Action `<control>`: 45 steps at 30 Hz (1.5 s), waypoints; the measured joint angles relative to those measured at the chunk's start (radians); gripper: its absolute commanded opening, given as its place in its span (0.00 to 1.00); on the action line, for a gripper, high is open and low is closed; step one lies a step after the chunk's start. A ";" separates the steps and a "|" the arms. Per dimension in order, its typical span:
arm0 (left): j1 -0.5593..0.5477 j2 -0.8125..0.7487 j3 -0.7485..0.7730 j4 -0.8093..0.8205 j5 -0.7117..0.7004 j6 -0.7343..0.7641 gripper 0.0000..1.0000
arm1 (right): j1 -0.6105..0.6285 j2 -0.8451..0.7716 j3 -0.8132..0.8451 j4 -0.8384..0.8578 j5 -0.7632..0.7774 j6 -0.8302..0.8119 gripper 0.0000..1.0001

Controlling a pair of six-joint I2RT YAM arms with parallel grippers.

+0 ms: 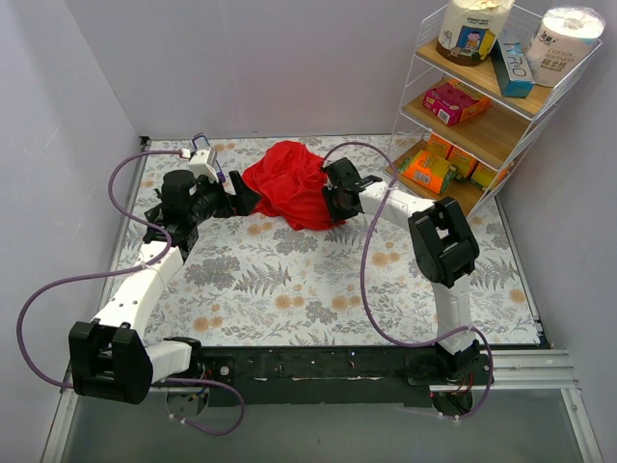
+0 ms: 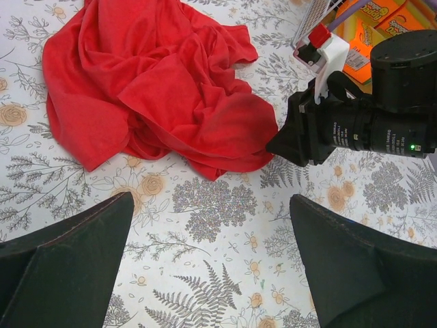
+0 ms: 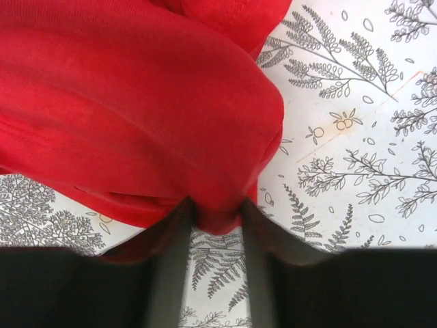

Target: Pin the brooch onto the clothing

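Red clothing: we are pinching its fold with our right gripper, while our left gripper is hovering nearby, fingers apart.

The desk has a printed surface of grey fern leaves and pale orange flowers on a white ground. The print lies flat across the desk from its near edge to its far edge.

Two items lie directly on my desk: a blue-and-white item behind my left gripper, and the clothing, bright red and of thin fabric. It is crumpled into a loose heap at the far centre. Its folds overlap one another, and the lowest layers touch the print. In the left wrist view, the near edges of the heap rest flat on the surface.

A wire shelf rack stands at the far right corner. Its feet are hidden.
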 measured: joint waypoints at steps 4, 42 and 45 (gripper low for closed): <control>0.002 0.014 0.000 -0.001 0.002 0.000 0.98 | -0.006 0.000 -0.004 0.006 -0.022 -0.006 0.01; -0.071 0.384 0.047 -0.047 -0.014 0.002 0.96 | 0.032 -0.928 -0.393 -0.185 0.333 0.043 0.01; -0.073 0.455 0.070 -0.082 -0.097 0.010 0.96 | 0.031 -0.984 -0.420 -0.161 0.348 0.051 0.01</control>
